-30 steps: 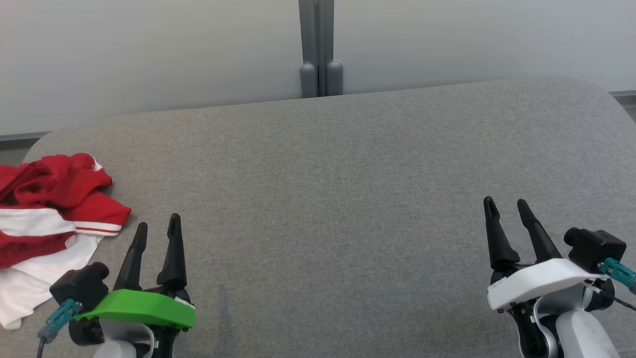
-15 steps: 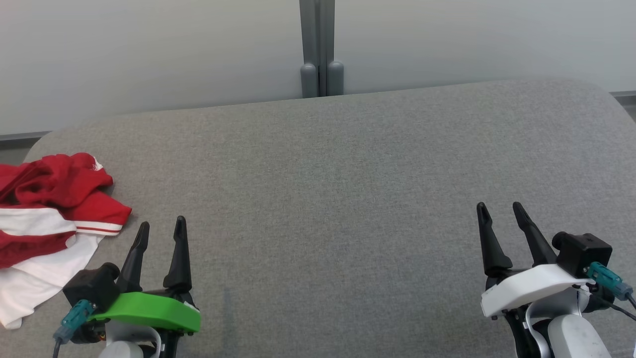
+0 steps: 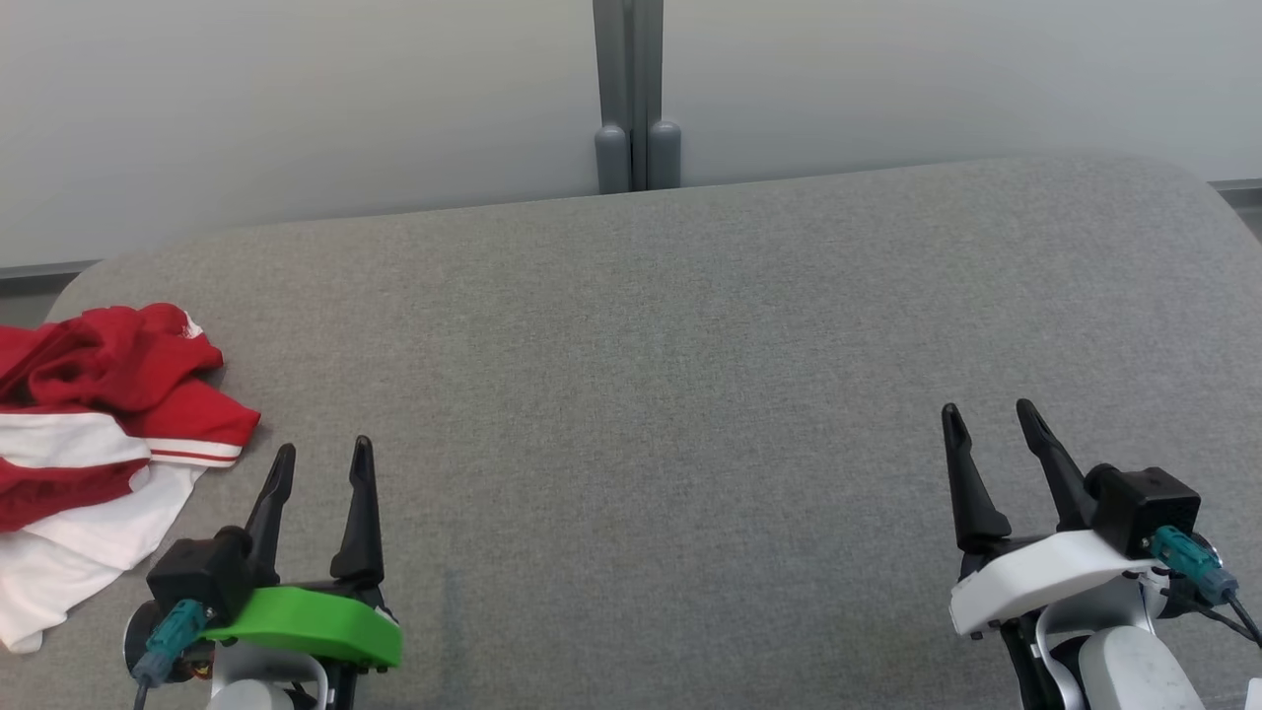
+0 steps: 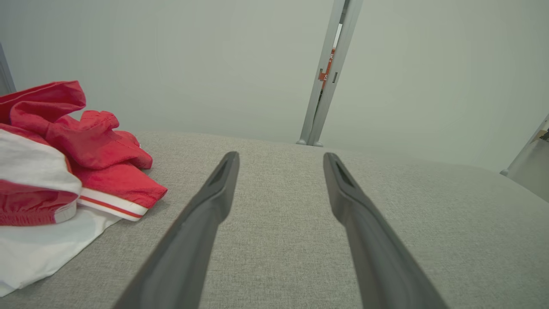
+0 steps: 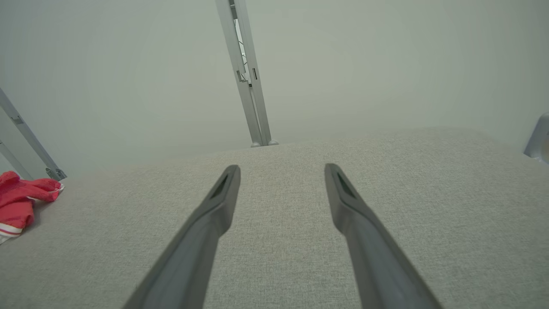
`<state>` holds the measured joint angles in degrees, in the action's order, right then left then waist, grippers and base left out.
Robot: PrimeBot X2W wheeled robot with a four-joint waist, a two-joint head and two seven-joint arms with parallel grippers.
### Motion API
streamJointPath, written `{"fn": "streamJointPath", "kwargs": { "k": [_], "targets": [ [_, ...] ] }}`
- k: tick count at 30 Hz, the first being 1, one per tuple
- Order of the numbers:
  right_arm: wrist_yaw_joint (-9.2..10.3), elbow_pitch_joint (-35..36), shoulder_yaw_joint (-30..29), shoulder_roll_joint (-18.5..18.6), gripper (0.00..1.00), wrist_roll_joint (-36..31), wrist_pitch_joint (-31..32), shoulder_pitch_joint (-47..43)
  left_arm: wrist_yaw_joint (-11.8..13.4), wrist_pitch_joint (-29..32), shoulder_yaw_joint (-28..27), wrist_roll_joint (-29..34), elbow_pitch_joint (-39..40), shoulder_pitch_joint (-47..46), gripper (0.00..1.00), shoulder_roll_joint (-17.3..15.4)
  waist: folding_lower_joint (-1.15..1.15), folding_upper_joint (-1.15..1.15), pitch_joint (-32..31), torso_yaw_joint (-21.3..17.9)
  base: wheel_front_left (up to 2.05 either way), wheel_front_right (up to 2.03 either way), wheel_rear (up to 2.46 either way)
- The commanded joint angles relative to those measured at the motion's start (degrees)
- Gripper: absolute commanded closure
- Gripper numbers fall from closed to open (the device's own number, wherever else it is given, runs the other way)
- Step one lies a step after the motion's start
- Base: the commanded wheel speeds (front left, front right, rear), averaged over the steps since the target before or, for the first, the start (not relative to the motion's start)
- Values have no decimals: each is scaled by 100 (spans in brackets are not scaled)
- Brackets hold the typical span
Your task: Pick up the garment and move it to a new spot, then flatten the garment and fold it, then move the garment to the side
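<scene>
The garment (image 3: 99, 424) is a crumpled red and white piece lying at the far left of the grey fabric table (image 3: 641, 325). It spills past the left edge of the head view. In the left wrist view the garment (image 4: 64, 171) sits left of the fingers. The right wrist view catches the garment (image 5: 19, 197) at its far left. My left gripper (image 3: 323, 452) stands open at the lower left, just right of the garment and apart from it, nothing between its fingers. At the lower right my right gripper (image 3: 988, 411) is open and empty too, far from the cloth.
A pale wall with a grey vertical post (image 3: 631, 94) runs behind the table's far edge. The table's rounded corners show at the far left and far right.
Both grippers have drawn back slightly toward the bottom of the head view. The garment has not moved.
</scene>
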<state>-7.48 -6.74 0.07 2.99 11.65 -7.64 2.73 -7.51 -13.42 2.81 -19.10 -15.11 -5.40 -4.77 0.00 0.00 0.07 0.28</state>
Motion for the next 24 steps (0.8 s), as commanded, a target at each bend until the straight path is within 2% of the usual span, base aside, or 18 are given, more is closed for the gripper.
{"fn": "streamJointPath", "kwargs": {
  "k": [1, 15, 24],
  "targets": [
    [-2, 15, -3, 7, 0, -122, -46, -28, 4, -41, -18, 134, -10, -31, 0, -5, 0, 0, 2, 2, 0, 0, 0],
    [-2, -22, 26, -5, 0, -486, -183, -53, 5, -194, -59, 512, -202, -65, 0, 67, 0, 0, 20, 12, 0, 0, 0],
    [-1, -88, 45, -6, 0, -280, -216, -42, 4, -181, -121, 403, -280, -70, 0, 94, 0, 0, 15, 5, 0, 0, 0]
  ]
}}
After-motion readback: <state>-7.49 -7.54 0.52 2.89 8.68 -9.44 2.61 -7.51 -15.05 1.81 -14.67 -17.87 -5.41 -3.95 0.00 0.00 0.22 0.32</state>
